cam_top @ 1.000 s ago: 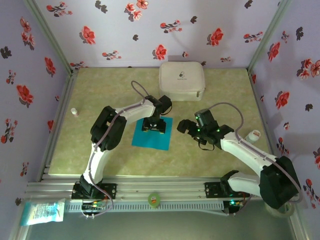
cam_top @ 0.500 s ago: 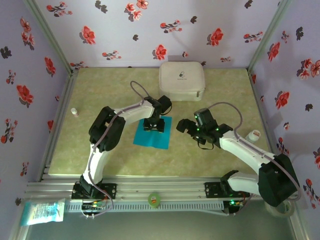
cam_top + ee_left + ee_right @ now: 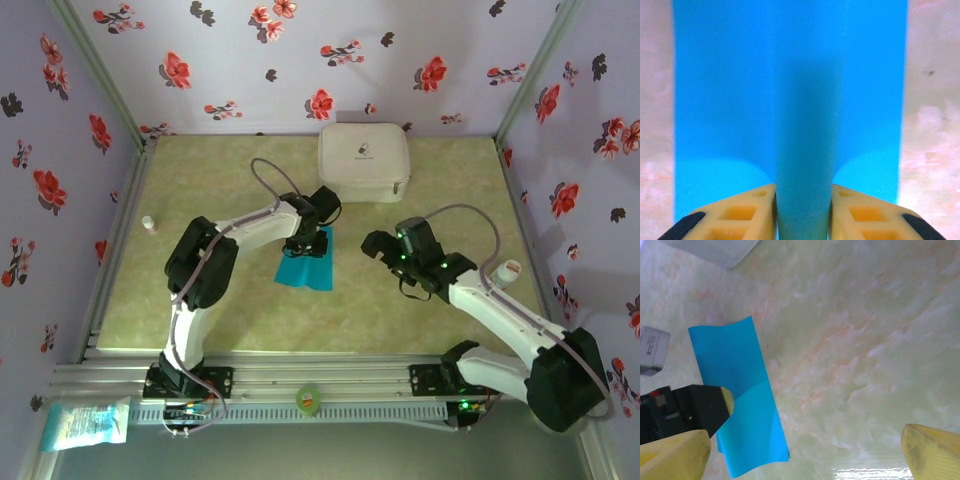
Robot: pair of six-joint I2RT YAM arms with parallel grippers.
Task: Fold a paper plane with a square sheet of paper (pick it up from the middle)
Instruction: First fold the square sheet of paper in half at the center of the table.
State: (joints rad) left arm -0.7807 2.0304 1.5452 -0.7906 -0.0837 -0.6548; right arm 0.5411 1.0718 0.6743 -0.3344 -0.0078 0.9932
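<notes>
Turquoise square sheet of paper (image 3: 790, 90) bows between our left gripper's (image 3: 802, 202) nearly closed jaws. We pinch its middle, ridge pointing straight ahead, while our right gripper (image 3: 378, 245) gapes empty nearby.

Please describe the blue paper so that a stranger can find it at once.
On the pale green table, look just in front of the white case. The square sheet of paper lies there, pinched into a ridge by the left gripper; unlike the case, it is thin and bright turquoise.
</notes>
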